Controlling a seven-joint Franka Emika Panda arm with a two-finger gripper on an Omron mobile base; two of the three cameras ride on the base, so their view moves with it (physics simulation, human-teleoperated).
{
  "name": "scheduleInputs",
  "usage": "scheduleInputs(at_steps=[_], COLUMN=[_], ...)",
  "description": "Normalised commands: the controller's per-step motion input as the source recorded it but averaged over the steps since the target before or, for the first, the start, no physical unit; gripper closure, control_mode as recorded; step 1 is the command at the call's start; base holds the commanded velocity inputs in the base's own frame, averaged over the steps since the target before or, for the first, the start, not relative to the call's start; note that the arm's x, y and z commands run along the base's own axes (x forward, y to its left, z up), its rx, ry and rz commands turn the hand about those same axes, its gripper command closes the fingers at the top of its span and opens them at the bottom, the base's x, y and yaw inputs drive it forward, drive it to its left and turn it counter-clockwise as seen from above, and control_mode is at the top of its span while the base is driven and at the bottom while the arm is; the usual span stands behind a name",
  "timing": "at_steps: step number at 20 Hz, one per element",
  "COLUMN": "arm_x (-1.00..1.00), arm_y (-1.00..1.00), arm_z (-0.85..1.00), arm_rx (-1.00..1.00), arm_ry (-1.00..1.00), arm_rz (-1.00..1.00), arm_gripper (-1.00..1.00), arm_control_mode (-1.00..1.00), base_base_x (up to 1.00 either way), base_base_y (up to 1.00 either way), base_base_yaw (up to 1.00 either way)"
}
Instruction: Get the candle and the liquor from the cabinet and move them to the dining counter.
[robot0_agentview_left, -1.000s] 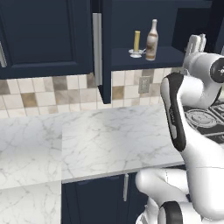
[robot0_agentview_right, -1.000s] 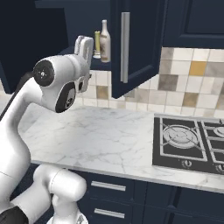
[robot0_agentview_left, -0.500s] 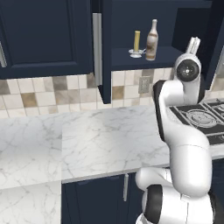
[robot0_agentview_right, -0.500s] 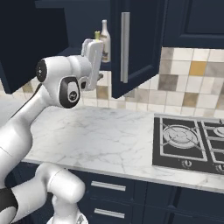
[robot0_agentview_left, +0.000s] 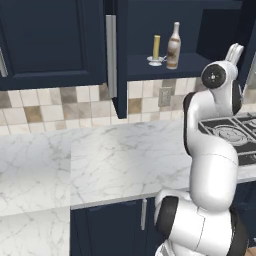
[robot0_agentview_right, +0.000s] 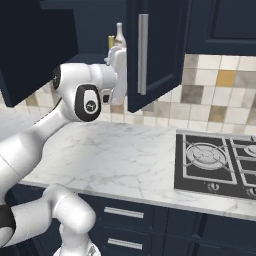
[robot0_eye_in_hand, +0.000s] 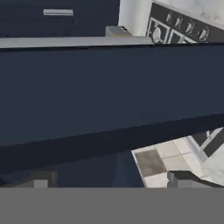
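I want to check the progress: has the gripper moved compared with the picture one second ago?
Yes. In the right base view the gripper has swung right, toward the open cabinet, and now sits outside it, by the open door.

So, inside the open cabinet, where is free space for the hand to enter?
The shelf is bare right of the liquor, toward the cabinet's right wall. It is crowded on the left: the candle stands close beside the liquor, near the open door.
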Motion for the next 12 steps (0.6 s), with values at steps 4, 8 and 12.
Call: scheduleInputs(at_steps=[4, 8, 12], arm_x=[-0.37, -0.39, -0.33], arm_y=[-0.39, -0.32, -0.49], arm_z=[0.01, 0.0, 0.0], arm_rx=[0.1, 0.12, 0.14], arm_ry=[0.0, 0.0, 0.0], arm_rz=[-0.15, -0.17, -0.17], arm_gripper=[-1.0, -1.0, -1.0], arm_control_mode=[-1.0, -1.0, -1.0], base_base_x=[0.0, 0.0, 0.0], base_base_y=[0.0, 0.0, 0.0], base_base_yaw=[0.0, 0.0, 0.0])
